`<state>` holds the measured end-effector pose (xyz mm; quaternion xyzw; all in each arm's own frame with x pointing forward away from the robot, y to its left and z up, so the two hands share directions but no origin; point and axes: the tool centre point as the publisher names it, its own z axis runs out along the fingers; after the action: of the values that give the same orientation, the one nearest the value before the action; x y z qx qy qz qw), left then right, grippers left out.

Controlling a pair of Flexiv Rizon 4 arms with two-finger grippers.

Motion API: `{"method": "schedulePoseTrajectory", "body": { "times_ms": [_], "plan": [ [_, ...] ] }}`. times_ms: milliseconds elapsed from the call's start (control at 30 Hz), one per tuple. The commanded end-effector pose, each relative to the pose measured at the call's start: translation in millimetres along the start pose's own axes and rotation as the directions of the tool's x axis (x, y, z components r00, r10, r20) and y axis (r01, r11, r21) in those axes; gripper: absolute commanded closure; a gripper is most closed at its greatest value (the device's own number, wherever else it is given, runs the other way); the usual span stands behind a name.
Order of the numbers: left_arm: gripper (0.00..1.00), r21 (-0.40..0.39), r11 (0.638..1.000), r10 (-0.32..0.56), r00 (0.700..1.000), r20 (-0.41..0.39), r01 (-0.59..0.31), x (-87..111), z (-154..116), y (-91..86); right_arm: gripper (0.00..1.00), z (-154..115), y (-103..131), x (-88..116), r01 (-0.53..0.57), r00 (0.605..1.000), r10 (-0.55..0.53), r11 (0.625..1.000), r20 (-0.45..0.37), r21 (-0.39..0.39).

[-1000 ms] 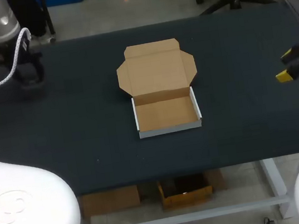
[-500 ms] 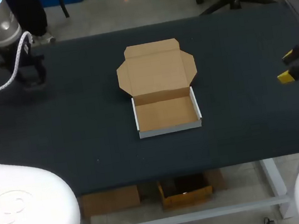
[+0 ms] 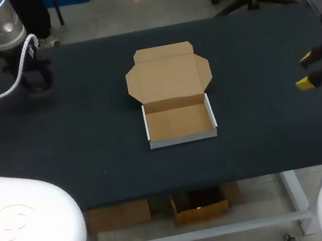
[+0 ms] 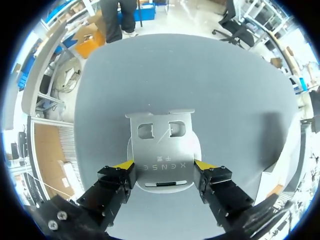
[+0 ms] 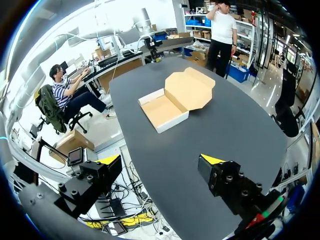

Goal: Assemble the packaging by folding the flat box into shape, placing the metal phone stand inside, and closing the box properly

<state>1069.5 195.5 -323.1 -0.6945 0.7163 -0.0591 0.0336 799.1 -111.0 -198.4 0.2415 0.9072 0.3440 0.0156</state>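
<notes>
Cardboard walls already stand on the box (image 3: 176, 97) at the middle of the dark table (image 3: 80, 145). Its shallow tray (image 3: 179, 122) lies nearest the robot with 3 low sides raised and nothing inside, and its lid (image 3: 168, 74) is spread flat just beyond with 2 side flaps out. Off to the right, near the table's edge and well apart from the box, the right gripper (image 3: 306, 70) hangs with its yellow tips spread wide and nothing between them. At the far left corner the left gripper (image 4: 164, 167) is down low over the metal phone stand (image 4: 162, 145), its 2 fingertips set against opposite edges of the stand's flat metal plate, so it appears to have the stand clamped. The stand has left the surface. Over the last second the left arm has crept a little along the far edge toward the box's side, the right gripper has only wavered in place, and the box has not shifted at all. That suggests the folding is finished for now and the work has passed to fetching the stand. By this reading the task is roughly midway. The stand has yet to cross the table and go into the tray, and the lid and flaps remain to be closed. The thin metal edges could slip in such a grip during the carry.
</notes>
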Motion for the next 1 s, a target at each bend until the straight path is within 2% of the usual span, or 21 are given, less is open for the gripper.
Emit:
{"method": "schedulePoseTrajectory", "body": {
  "times_ms": [33, 133, 567, 1000],
  "plan": [
    [1.0, 0.031, 0.999, 0.011, 1.0, 0.017, -0.012, 11.9, -10, 12.9, 0.0, 4, -1, 2, 0.005, 1.0, -0.005, 1.0, 0.009, 0.018],
    [1.0, 0.04, 0.999, 0.026, 0.999, 0.021, -0.026, 20.4, -14, 17.3, 0.0, 7, -2, 0, 0.015, 1.0, -0.015, 0.999, 0.014, 0.039],
    [1.0, 0.05, 0.994, 0.093, 0.995, 0.022, -0.094, 51.8, -20, 32.3, 0.0, 17, -8, -6, 0.026, 1.0, -0.026, 1.0, 0.01, 0.009],
    [1.0, 0.061, 0.984, 0.167, 0.986, 0.023, -0.168, 74.8, -25, 45.4, 0.0, 34, -12, -2, 0.077, 0.995, -0.073, 0.995, -0.07, 0.057]
  ]
}}
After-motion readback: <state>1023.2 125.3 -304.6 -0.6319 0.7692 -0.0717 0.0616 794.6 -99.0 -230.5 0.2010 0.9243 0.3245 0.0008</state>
